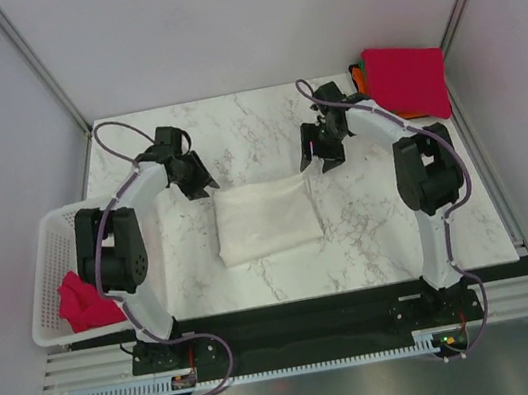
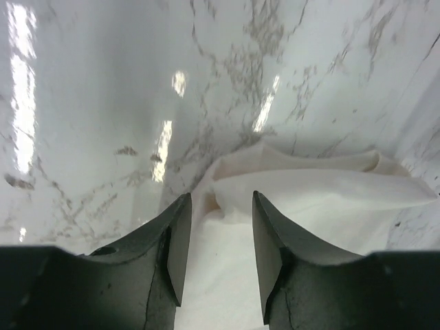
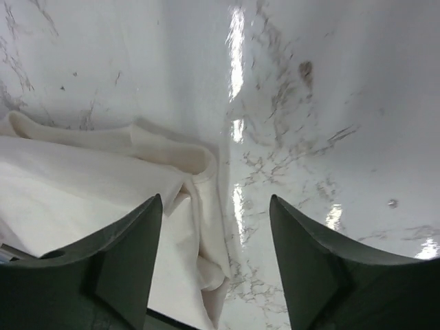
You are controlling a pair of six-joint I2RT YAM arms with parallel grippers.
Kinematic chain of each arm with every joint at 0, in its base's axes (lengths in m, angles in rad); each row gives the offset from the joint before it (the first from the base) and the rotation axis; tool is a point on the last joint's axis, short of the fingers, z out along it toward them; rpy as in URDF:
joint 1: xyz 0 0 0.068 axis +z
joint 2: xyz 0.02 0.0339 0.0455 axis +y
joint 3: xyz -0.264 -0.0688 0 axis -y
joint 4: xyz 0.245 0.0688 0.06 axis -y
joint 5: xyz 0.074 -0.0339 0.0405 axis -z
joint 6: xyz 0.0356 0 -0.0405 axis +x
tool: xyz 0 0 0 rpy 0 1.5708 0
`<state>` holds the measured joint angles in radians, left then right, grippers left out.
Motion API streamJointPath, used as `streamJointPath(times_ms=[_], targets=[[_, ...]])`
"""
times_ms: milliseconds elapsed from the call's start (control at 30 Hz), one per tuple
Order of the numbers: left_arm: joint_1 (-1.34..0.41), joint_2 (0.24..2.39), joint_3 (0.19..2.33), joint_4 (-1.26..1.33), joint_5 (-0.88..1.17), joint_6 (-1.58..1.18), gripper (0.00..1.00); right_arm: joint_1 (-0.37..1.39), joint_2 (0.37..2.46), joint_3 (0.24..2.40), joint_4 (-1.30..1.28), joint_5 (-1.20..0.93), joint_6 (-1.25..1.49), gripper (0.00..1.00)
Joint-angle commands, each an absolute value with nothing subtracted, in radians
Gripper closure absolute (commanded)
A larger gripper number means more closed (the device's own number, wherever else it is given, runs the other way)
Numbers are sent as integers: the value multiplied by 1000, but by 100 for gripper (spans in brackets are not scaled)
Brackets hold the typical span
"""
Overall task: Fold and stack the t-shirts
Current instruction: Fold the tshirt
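A white t-shirt (image 1: 266, 219) lies folded into a rectangle in the middle of the marble table. My left gripper (image 1: 203, 185) hangs over its far left corner. In the left wrist view this gripper (image 2: 221, 199) is open, with the white cloth (image 2: 309, 189) lying loose below the jaws. My right gripper (image 1: 319, 160) hangs over the far right corner. The right wrist view shows it (image 3: 216, 203) wide open above the shirt's rumpled edge (image 3: 89, 185). A magenta t-shirt (image 1: 409, 80) tops a folded stack at the back right, with an orange edge (image 1: 357, 75) showing beneath.
A white lattice basket (image 1: 41, 270) hangs off the table's left edge with a crumpled magenta t-shirt (image 1: 84, 301) inside. Grey walls close in the back and both sides. The arm bases stand on the black strip along the near edge.
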<state>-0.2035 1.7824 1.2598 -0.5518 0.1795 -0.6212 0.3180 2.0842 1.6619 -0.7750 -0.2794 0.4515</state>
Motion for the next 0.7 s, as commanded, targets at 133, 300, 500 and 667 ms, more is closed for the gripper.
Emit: streamJointPath(times_ms=[133,300,500,667], targets=[[-215,1677,1511,-709,81,-508,44,282,1915,1869,-890,-199,414,25],[-264,1496,1370,-703,101,-538,43,400,1686,1607,-746,-285,507,27],[-342,1318,977,-522,230,-666,46,535,1586,1190,-476,-415,667,33],[-446,1269,749,-315,275,-784,48,535,1649,994,-285,-436,660,38]])
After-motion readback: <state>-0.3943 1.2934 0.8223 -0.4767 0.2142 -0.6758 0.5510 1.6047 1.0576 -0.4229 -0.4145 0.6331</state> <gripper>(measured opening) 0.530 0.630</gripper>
